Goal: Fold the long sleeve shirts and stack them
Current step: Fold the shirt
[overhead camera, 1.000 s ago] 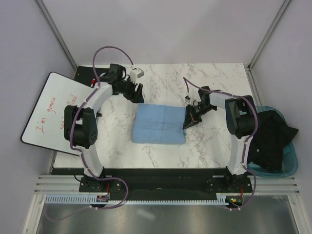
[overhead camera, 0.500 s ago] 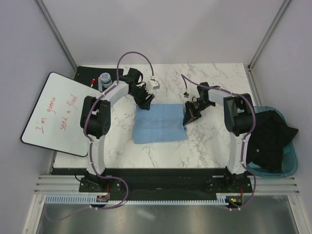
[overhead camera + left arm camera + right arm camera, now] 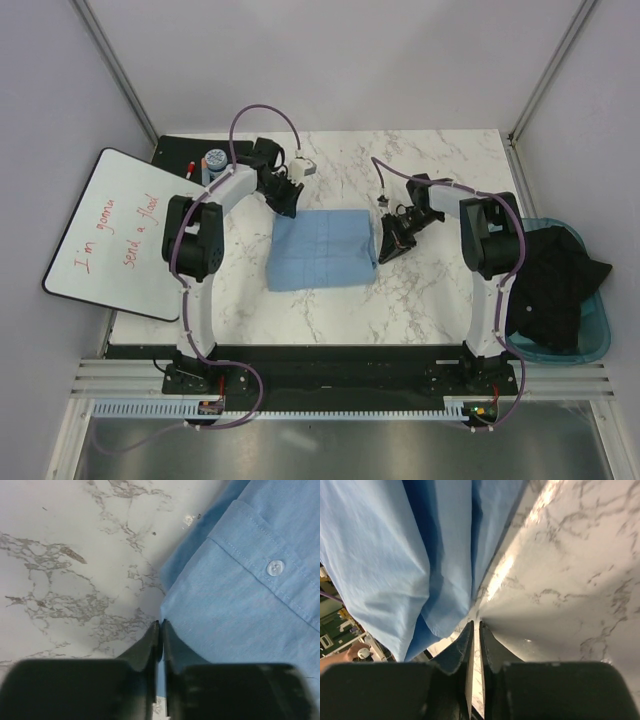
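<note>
- Shirt [image 3: 320, 250]: light blue, folded into a flat rectangle of several layers, lying mid-table between the two arms. A button [image 3: 275, 568] and a stitched band show along its middle.
- Handling: thin, soft cloth, light and limp. It should sag and slide open wherever it is not supported, and the layers may slip over each other. It is not fragile, though a pinch on only the top layer would likely undo the fold.
- Hold: best taken at opposite corners or edges, with all layers caught together and lifted evenly.
- Left gripper [image 3: 287, 207]: fingers pressed together at the far-left corner. A sliver of blue shows between them, so it seems to be nipping that corner.
- Right gripper [image 3: 388, 248]: closed to a thin slit at the right edge. The layers lie beside its tips, which reads as no hold on that edge.
- Table [image 3: 440, 290]: marbled and smooth, so the cloth should drag easily across it.
- Whiteboard [image 3: 105, 235]: lies off the left side, well apart.
- Bin [image 3: 597, 330]: stands to the right and holds dark clothes [image 3: 555, 280].
</note>
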Controlling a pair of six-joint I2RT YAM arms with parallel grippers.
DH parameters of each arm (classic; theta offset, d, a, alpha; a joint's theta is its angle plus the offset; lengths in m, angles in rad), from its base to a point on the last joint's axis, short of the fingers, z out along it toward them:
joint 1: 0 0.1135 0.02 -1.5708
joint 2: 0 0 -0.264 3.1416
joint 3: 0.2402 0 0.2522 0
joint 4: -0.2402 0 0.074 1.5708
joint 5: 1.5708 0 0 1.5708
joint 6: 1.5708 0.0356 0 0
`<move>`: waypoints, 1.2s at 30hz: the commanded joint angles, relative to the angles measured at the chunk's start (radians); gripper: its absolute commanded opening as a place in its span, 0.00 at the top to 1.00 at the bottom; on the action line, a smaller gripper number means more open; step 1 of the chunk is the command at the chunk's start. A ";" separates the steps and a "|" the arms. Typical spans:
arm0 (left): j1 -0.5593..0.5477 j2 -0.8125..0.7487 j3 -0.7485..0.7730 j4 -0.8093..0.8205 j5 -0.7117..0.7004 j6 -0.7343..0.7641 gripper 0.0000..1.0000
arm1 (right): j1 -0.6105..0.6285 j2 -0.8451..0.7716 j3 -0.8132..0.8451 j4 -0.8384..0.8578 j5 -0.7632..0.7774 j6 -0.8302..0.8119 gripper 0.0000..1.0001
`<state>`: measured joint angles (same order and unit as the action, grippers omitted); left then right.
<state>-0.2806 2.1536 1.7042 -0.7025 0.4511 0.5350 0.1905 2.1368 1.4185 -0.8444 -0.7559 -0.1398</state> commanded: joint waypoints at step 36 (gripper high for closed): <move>-0.261 0.315 0.515 0.052 0.219 -0.036 0.34 | -0.048 -0.133 -0.227 0.281 -0.160 0.255 0.66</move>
<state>-0.5488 2.4783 2.2021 -0.6605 0.6384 0.4698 0.1371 1.9831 1.2129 -0.6094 -0.8841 0.0803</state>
